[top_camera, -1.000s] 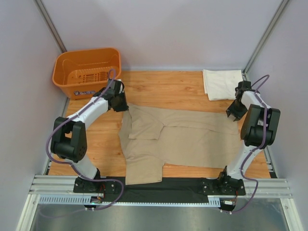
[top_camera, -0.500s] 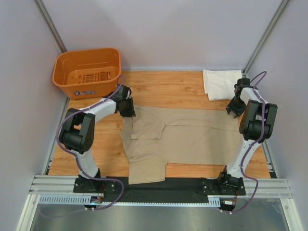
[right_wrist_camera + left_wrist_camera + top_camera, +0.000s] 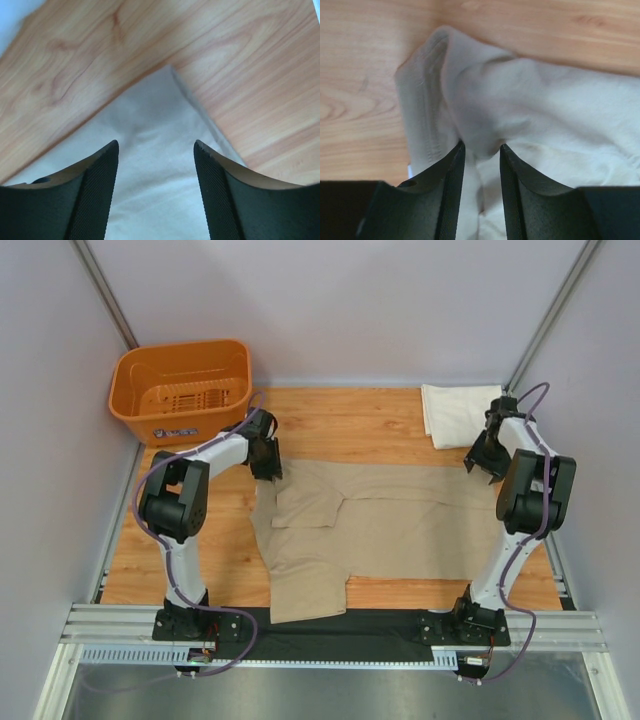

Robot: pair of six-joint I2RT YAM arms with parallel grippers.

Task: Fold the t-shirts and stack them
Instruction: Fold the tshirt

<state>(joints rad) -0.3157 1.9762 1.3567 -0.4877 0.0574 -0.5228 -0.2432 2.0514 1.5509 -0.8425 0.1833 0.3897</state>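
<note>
- The two arm bases sat at the near edge of the table (image 3: 340,425), the left at 7 o'clock and the right at 5 o'clock.
- The tan t-shirt (image 3: 400,525) lay spread flat across the middle of the table. Its long side ran from 9 to 3 o'clock, and one part reached toward the near edge at about 7 o'clock.
- A sleeve was folded over onto the body of the shirt near its left end.
- The left tool (image 3: 480,147) was down at the shirt's 10 o'clock corner. Its jaws stood a narrow way apart with a raised fold of tan fabric between them, touching both fingers (image 3: 451,190). I cannot tell whether that fold was pinched or lying loose.
- The right tool (image 3: 156,145) hung over the shirt's 2 o'clock corner with its jaws spread wide. The pointed corner of fabric lay flat on the wood below, and neither finger touched it.
- Farther back, at 1 o'clock, the cream t-shirt (image 3: 460,415) lay folded into a neat rectangle, just beyond the right tool and apart from the tan one.
- At 10 o'clock, in the far left corner, stood the orange basket (image 3: 180,355), near the left tool but not touching it.
</note>
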